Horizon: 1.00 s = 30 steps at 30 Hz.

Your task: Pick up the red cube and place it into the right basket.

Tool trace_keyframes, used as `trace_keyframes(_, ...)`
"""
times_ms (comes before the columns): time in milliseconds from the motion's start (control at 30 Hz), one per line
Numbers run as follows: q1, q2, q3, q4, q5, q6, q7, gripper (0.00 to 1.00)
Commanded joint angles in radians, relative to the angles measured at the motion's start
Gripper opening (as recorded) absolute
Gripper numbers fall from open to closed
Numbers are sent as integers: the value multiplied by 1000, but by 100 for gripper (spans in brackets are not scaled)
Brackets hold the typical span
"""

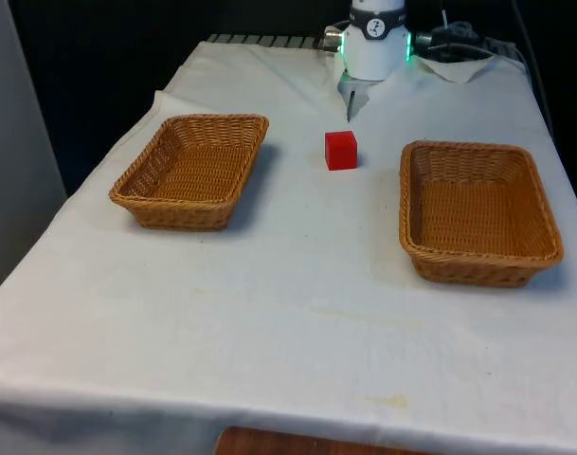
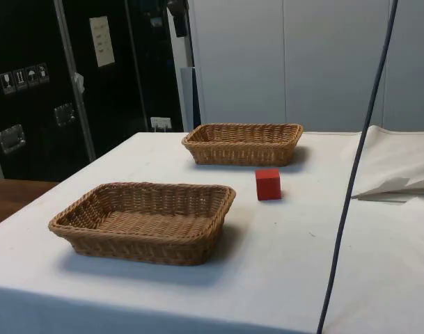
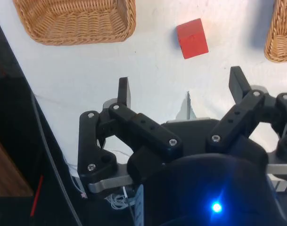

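Note:
The red cube (image 1: 341,150) sits on the white cloth in the middle of the table, between two wicker baskets. The right basket (image 1: 479,210) is empty and lies to the front view's right of the cube. In the side view it is the nearer basket (image 2: 145,219), with the cube (image 2: 268,184) beyond it. My gripper (image 1: 350,102) hangs high above the cloth in front of the cube, towards the front camera's end. In the wrist view the gripper (image 3: 181,87) is open with nothing between its fingers (image 3: 124,90), and the cube (image 3: 192,38) shows a little higher in the picture.
An empty left basket (image 1: 191,171) lies at the front view's left, the farther basket (image 2: 243,142) in the side view. A folded white cloth (image 1: 459,66) lies at the far right corner. A dark cable (image 2: 358,160) hangs across the side view.

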Motion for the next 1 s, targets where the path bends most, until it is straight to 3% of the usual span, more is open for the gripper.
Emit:
trace_keyframes(0,0,-1,0,0,0,0,0,100)
trace_keyframes(300,0,-30,2,-32,-6,0,1,100)
trace_keyframes(967,0,-200,23,-220,-47,91,19,100)
